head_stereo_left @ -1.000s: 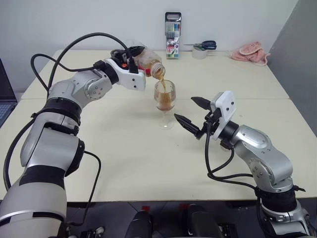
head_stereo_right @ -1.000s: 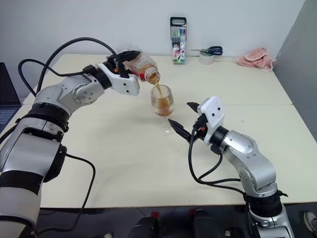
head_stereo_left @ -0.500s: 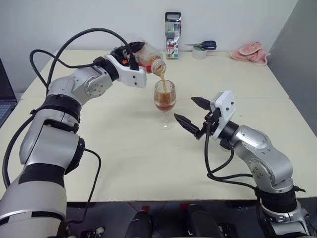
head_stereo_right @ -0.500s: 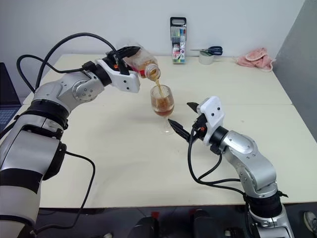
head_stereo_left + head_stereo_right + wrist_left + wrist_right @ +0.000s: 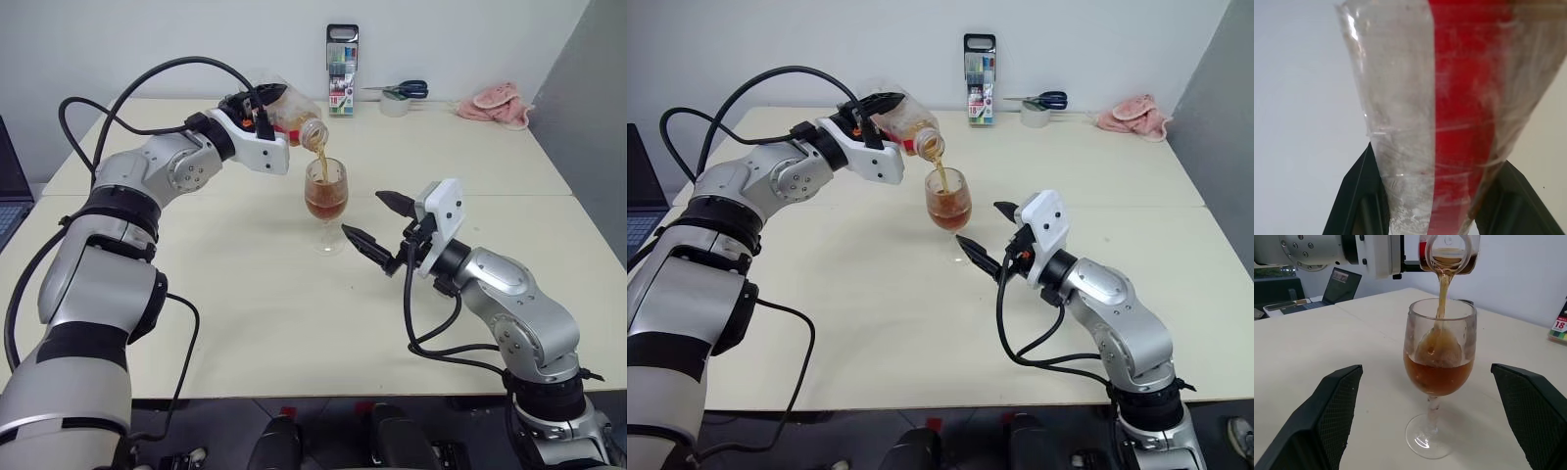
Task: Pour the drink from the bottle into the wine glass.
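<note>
My left gripper [image 5: 263,110] is shut on the clear bottle [image 5: 294,116], which is tipped with its open mouth just above the wine glass [image 5: 325,201]. A thin stream of reddish-brown drink [image 5: 1441,289] runs from the mouth into the bowl. The bowl is about half full [image 5: 1437,374]. In the left wrist view the bottle [image 5: 1449,98] with its red label strip sits squeezed between the two black fingers [image 5: 1359,200]. My right gripper [image 5: 362,212] is open at stem height, just right of the glass and not touching it. Its fingers [image 5: 1332,416] point toward the glass.
The glass stands mid-table on the cream tabletop [image 5: 245,294]. Along the far edge are an upright pen box [image 5: 342,70], scissors on a white roll [image 5: 397,98] and a pink cloth [image 5: 495,103]. A laptop [image 5: 8,196] shows at the left edge.
The drink has kept streaming and its level in the glass has risen a little. Both grippers have stayed where they were.
</note>
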